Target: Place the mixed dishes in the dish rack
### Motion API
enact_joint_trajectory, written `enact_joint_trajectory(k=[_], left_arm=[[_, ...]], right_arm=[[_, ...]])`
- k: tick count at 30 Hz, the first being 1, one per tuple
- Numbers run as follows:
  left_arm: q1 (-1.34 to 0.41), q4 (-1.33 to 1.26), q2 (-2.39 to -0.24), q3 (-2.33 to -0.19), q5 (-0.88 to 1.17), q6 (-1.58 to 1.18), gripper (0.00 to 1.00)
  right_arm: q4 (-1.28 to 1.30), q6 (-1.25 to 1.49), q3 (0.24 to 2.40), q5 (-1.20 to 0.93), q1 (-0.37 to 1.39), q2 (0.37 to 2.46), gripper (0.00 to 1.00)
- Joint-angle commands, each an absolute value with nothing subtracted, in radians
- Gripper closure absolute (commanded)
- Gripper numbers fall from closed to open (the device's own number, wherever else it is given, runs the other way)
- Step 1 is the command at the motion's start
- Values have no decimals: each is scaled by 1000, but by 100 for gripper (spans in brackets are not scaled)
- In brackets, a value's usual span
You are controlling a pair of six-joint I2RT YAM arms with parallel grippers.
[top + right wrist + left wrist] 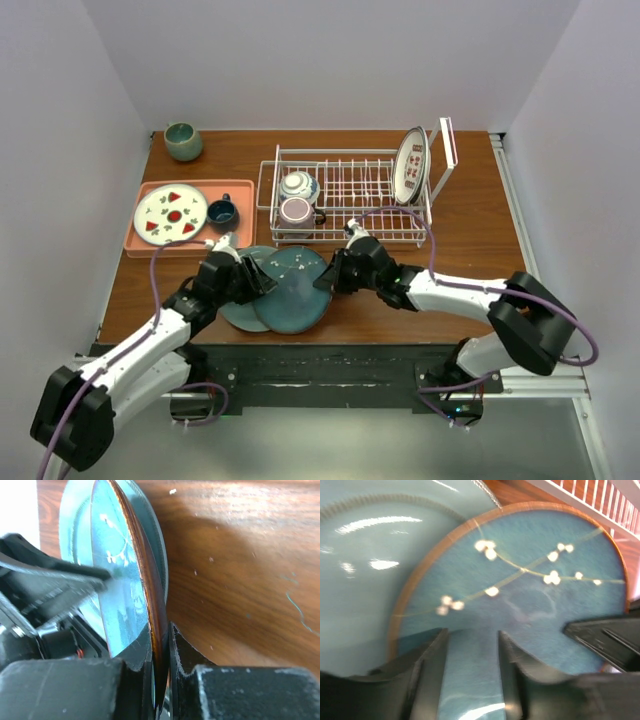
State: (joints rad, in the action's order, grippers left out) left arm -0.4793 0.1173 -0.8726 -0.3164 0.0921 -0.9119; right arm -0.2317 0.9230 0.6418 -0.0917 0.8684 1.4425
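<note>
- At your far left, a cup [183, 141] is standing at the back corner of the table [460, 230].
- Just in front of it, a pink tray [225, 188] is carrying a fruit plate [170, 213] and a dark mug [222, 212] side by side.
- Your left gripper [471, 637] is reaching in over the plates at the front of the table. Its fingers are sitting partly spread, with plate surface showing through the gap, and they are gripping nothing.
- A pale plate [370, 595] is lying flat on the table in front of the rack, outside it.
- A blue plate [295, 290], brown-rimmed with white blossoms, is overlapping the pale plate's right side. It is also sitting in front of the rack, not in it.
- Your right gripper [161, 645] is pinching the blue plate's right rim, with one finger on each face of the plate and both closed tight against it.
- Behind the plates, the rack [350, 185] is holding a bowl [298, 185] at its left end, with a pink mug [296, 211] just in front of the bowl.
- At the rack's right end, a lettered plate [411, 165] is standing on edge beside the tall wire end piece.
</note>
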Motion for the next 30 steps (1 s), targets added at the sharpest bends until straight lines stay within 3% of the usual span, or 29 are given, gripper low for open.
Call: enact_joint_trajectory(k=[1,15,30], left_arm=[[-482,300,-773,-423,-95,-833,43],[-482,489,-628,-588,-325,-741,12],[-480,451,-534,-488,-410,-779,7]], right_arm=[[-51,795,765,-113,881,1348,100],[225,667,988,35,881,1131,100],[469,419,1376,621,877,1101,100]])
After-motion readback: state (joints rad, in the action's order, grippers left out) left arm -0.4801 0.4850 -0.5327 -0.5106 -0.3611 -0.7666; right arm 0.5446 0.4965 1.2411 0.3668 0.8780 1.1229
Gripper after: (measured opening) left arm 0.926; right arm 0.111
